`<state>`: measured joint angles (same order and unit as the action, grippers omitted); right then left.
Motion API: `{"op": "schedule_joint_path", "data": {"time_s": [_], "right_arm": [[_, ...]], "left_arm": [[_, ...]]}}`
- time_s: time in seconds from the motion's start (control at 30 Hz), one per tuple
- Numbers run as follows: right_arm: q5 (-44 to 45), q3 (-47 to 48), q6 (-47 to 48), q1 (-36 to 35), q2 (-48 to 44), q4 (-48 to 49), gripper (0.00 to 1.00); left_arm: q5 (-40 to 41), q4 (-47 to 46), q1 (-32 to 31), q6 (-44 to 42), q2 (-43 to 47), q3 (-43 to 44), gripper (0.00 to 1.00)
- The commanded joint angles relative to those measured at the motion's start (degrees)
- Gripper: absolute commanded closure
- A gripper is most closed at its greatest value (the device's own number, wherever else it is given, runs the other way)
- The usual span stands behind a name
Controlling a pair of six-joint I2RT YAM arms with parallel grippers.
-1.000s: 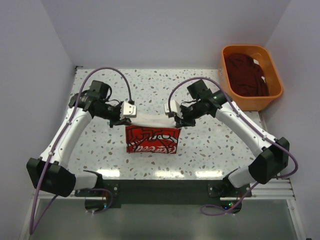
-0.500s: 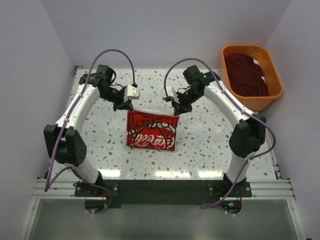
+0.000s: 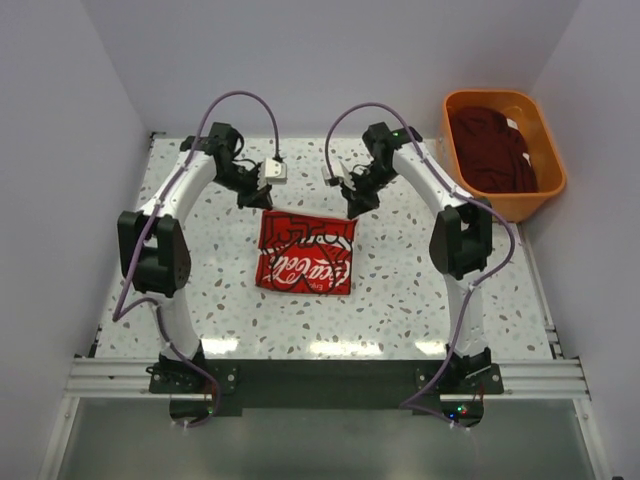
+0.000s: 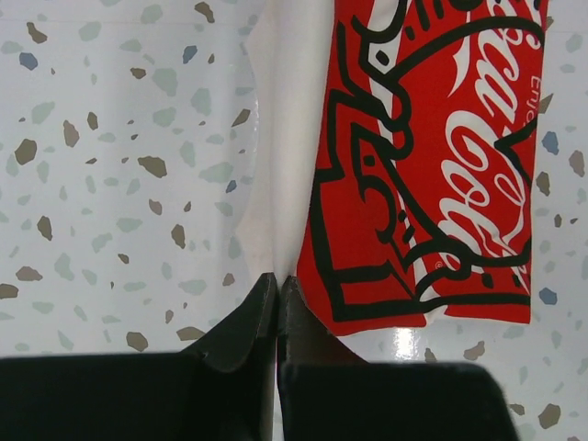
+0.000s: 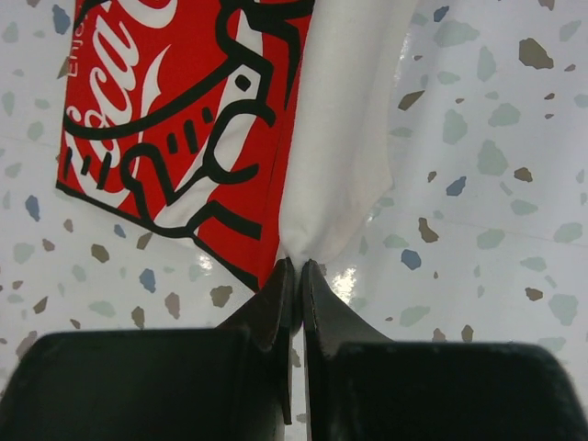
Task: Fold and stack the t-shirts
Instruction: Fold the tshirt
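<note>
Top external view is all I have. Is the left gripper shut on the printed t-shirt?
Observer: Yes. In the left wrist view, the left gripper has its fingertips pressed together on a white fold of the printed t-shirt.
Operator: And the right one?
Observer: The right gripper is shut too, pinching a white corner that bunches to a point at its tips.

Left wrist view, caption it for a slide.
Left gripper pinches the white edge of the red-printed t-shirt on the speckled table.
</note>
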<state>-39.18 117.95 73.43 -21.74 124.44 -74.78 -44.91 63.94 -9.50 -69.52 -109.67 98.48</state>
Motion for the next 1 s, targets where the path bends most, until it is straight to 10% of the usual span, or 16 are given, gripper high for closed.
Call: {"op": "schedule_joint_path", "data": {"time_s": [0.0,0.43,0.97], "right_arm": [[-0.6,5.5,2.6,1.0,3.4,-3.0,1.0],[4.3,6.9,-8.4,0.6,12.6,16.8,1.0],[0.3,4.2,-11.5,-2.0,6.4,11.2,1.0]], "left_arm": [[0.5,-4.6,1.1,1.4,-2.6,2.8,1.0],[4.8,-16.3,2.7,7.7,-12.8,0.4,1.0],[2.0,-12.3,3.8,5.9,-7.9,-1.8,1.0]]}}
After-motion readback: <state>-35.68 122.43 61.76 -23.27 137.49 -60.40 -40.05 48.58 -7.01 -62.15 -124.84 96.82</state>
